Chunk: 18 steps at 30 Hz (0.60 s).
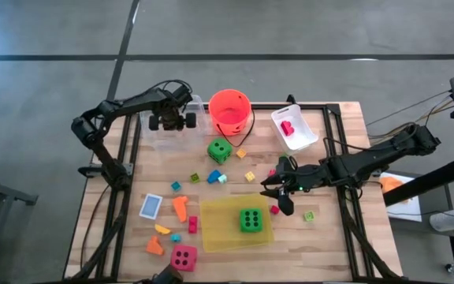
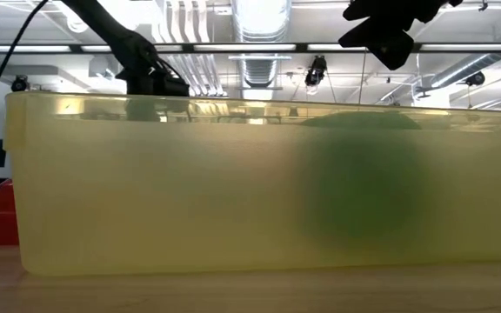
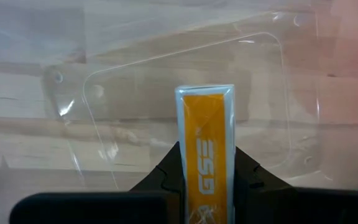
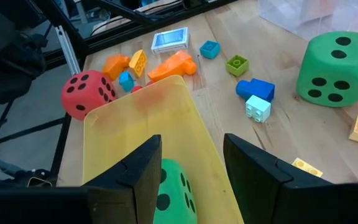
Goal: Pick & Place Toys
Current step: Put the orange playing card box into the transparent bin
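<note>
Left gripper (image 3: 207,186) clamps an orange card (image 3: 207,143) over clear tray (image 3: 73,112); right gripper (image 4: 191,168) half-open, empty, above yellow tray (image 4: 123,124).

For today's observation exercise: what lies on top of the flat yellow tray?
One green die sits on the yellow tray, six dots facing up. Its underside, and the tray surface beneath it, are covered.

Scattered bricks (image 1: 181,207) crowding the table's left, yellow tray (image 1: 219,229) blocking the front centre, bare wood (image 1: 329,229) front right
</note>
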Motion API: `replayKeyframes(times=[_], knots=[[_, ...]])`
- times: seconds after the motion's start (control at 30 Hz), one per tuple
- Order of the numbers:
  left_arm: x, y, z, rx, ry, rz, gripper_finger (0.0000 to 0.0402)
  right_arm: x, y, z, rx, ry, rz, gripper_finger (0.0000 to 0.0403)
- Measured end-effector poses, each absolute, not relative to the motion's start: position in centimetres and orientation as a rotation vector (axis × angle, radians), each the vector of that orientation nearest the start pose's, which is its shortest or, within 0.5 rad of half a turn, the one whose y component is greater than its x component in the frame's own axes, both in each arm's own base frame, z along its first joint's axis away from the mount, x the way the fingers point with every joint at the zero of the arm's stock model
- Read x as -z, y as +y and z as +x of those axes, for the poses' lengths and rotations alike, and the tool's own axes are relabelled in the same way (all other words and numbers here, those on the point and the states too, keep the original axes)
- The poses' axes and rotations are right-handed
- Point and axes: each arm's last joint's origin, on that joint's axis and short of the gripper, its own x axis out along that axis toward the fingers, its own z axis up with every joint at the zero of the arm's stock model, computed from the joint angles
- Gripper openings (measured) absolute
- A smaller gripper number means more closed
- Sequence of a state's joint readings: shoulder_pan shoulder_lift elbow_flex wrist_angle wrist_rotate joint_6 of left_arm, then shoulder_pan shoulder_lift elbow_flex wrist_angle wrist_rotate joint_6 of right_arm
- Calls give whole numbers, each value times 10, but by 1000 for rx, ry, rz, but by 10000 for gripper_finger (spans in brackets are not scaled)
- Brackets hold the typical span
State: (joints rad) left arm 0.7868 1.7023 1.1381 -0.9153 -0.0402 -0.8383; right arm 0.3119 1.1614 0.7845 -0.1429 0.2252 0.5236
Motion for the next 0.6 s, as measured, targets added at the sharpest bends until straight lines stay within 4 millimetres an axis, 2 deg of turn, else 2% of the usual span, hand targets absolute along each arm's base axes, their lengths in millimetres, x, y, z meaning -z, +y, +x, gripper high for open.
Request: replayKeyframes(times=[0.3, 0.37, 0.6], knots=[[-183, 212, 210, -1247, 1113, -1186, 52, -264, 73, 237, 14, 519, 377, 166], [-182, 211, 210, -1233, 1132, -1189, 69, -264, 73, 237, 14, 519, 377, 166], [-182, 210, 209, -1205, 1163, -1147, 168, -264, 73, 237, 14, 520, 377, 166]])
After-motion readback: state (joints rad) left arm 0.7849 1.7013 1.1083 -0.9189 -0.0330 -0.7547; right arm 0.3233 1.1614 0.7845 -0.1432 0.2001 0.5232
